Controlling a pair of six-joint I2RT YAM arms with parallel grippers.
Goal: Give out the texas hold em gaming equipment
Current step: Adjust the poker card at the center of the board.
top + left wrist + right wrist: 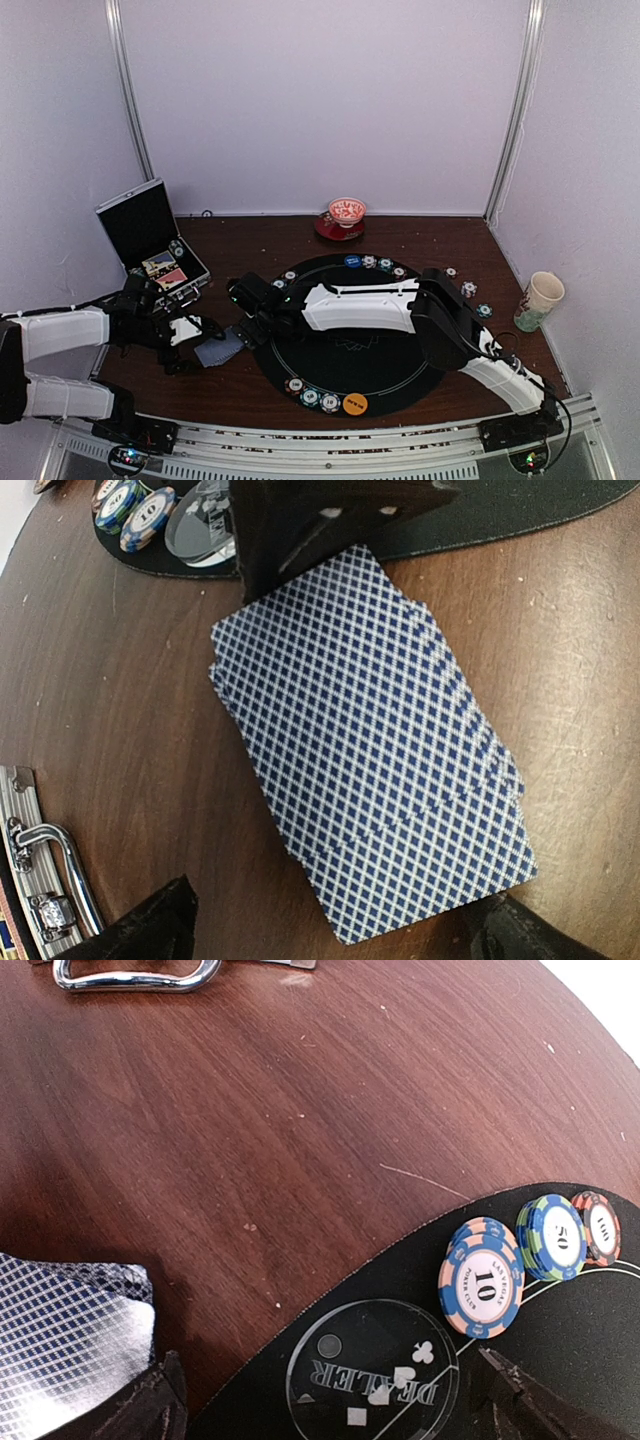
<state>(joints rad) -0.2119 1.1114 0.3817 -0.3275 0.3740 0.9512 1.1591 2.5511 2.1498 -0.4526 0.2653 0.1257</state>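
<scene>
Between the tips of my left gripper [330, 942]: one pack of cards [370, 750], blue-diamond backs up, slightly fanned, flat on the brown table [100, 700].
Left jaws: wide, one tip on each side of the pack's near end, gripping nothing.
Right gripper [330, 1410]: jaws wide and empty, one tip by the pack's corner, the other over the black mat [580, 1330].
Chips [483, 1280] by my right gripper: three small stacks, marked 10, 50 and 100, in a close row on the mat's rim, next to one clear dealer disc [370, 1375].
Mat's near rim: three chips and one orange disc [355, 404].
Mat's far rim: one blue disc [352, 261], three chips just right of it, and three more spaced out further right, off the mat.
Case [150, 240]: one, lid up, at the table's left, its handle near the pack.
Others: one bowl [347, 210] on a red saucer [335, 230] at the back; one cup [540, 298] at the right edge.
Open room: a narrow strip of bare wood between pack and case; my right arm lies across the mat.
</scene>
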